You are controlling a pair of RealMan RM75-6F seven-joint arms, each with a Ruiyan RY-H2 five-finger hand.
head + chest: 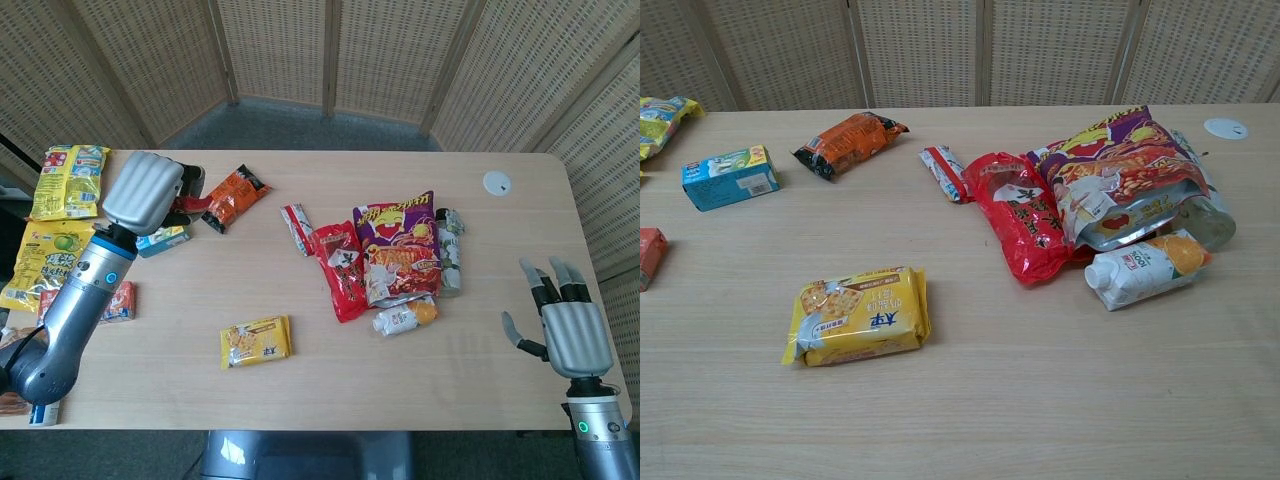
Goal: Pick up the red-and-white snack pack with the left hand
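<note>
I'm looking at a table point(1040, 400) of pale, matt wood grain. The red snack bag point(1023, 222) and yellow cracker pack point(862, 314) are shining like glossy, crinkled plastic film. The juice carton point(1145, 266) is looking like smooth coated paper. My left hand point(142, 192) is showing ribbed, matt grey plastic, its forearm point(75, 310) gleaming like smooth metal.
</note>
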